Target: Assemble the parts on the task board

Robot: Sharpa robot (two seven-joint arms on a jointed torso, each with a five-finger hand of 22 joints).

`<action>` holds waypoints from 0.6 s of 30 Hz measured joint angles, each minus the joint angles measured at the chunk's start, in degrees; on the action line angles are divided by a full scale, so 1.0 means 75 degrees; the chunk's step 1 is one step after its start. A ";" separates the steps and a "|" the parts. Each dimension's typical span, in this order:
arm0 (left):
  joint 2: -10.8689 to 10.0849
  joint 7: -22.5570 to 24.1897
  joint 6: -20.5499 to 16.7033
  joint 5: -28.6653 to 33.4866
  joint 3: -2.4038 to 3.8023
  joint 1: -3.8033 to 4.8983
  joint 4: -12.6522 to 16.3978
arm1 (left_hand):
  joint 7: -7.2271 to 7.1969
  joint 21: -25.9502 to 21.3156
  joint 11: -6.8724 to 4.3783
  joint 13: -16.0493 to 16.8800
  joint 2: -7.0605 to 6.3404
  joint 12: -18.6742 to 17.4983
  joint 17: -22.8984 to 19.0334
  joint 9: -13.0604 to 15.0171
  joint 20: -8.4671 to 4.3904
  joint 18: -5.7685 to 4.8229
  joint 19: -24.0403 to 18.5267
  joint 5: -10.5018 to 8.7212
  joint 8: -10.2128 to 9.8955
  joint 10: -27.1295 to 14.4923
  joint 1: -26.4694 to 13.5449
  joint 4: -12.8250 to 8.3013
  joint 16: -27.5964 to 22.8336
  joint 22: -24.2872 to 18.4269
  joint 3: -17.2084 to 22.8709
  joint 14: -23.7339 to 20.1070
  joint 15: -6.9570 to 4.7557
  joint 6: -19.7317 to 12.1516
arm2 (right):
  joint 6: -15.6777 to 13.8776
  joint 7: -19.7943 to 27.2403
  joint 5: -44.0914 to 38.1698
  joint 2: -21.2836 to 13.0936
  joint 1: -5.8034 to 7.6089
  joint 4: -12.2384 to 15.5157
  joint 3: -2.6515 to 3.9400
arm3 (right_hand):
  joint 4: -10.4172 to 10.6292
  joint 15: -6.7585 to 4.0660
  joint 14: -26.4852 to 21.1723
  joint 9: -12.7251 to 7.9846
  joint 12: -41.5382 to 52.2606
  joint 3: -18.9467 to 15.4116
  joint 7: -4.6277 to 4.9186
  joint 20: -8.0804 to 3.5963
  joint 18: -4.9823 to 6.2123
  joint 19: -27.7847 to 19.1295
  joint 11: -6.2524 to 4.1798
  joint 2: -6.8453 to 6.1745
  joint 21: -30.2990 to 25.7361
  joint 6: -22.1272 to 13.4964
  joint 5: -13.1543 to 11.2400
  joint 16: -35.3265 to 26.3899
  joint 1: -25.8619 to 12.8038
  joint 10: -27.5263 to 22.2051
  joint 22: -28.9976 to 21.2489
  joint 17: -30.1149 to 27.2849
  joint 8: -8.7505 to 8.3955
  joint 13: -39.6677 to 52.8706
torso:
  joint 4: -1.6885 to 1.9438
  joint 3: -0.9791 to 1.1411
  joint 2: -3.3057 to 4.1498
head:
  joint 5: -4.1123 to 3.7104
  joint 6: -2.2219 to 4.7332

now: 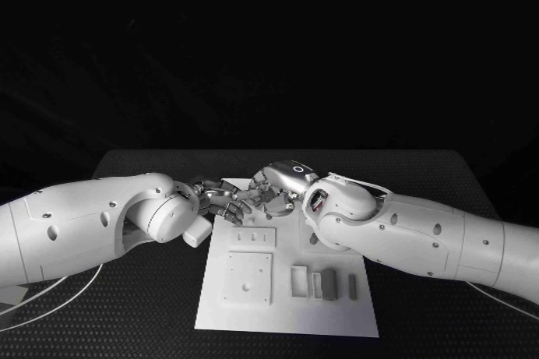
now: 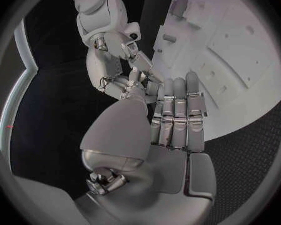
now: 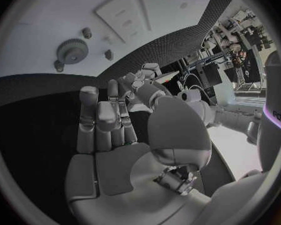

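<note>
Two white arms converge over the far end of the task board (image 1: 287, 312), which lies in the middle of the black tabletop (image 1: 146, 312), long side running away from the robot. Left arm (image 1: 79, 230) enters from the robot's left, right arm (image 1: 427, 234) from its right; both reach down so the hands meet just above the board's far edge. Left hand (image 1: 223, 202) and right hand (image 1: 275, 189) sit close together, fingertips near or touching each other, cannot tell which. Left hand fingers (image 2: 177, 110) lie straight and side by side with the thumb alongside; whether anything sits between them cannot be told. Right hand fingers (image 3: 103, 120) are partly curled with the thumb folded across the palm side; cannot tell if they pinch a part. On the board: a large square plate (image 1: 247, 277) with small holes on the near-left portion, a smaller rectangular plate (image 1: 254, 237) just beyond it. Right of the square plate stands a row of grey parts: a frame-like piece (image 1: 299, 281), then two upright bars (image 1: 329, 284), then a thin bar (image 1: 353, 286), the middle two touching each other. Right wrist view shows a round gear-like part (image 3: 72, 50) on the board with small pegs (image 3: 87, 32) near it.
</note>
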 measured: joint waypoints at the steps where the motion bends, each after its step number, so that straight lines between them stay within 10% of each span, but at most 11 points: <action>1: 0.0000 -0.0003 -0.0002 -0.0002 0.0000 0.0000 -0.0002 | 0.0000 0.0000 0.0000 0.0000 0.0000 0.0000 0.0000 0.0000 0.0000 0.0000 0.0000 0.0000 0.0000 0.0000 0.0000 0.0000 0.0000 0.0000 0.0000 0.0000 0.0000 0.0000 | -0.0003 0.0002 0.0002 -0.0002 0.0000 0.0004 0.0000 | 0.0000 0.0000 0.0001 0.0000 0.0000 0.0000 0.0001 0.0000 -0.0001 0.0000 0.0013 0.0024 0.0000 -0.0001 0.0000 0.0000 0.0024 0.0012 0.0000 0.0000 0.0000 -0.0006 | 0.0000 0.0000 0.0000 | -0.0001 -0.0001; 18: 0.0005 -0.0085 -0.0023 -0.0047 -0.0009 -0.0006 -0.0017 | 0.0000 -0.0032 0.0000 0.0024 0.0085 -0.0029 0.0007 0.0006 0.0001 -0.0001 0.0000 0.0000 -0.0001 0.0000 0.0091 0.0002 0.0000 0.0025 0.0042 -0.0001 0.0001 0.0000 | -0.0036 0.0027 0.0017 -0.0006 -0.0004 0.0072 0.0006 | -0.0021 0.0013 0.0018 -0.0007 -0.0030 0.0021 0.0028 0.0015 -0.0006 0.0014 0.0022 0.0030 0.0000 -0.0053 0.0000 0.0000 0.0090 0.0019 0.0000 0.0001 0.0000 -0.0029 | 0.0002 -0.0004 0.0001 | 0.0029 -0.0026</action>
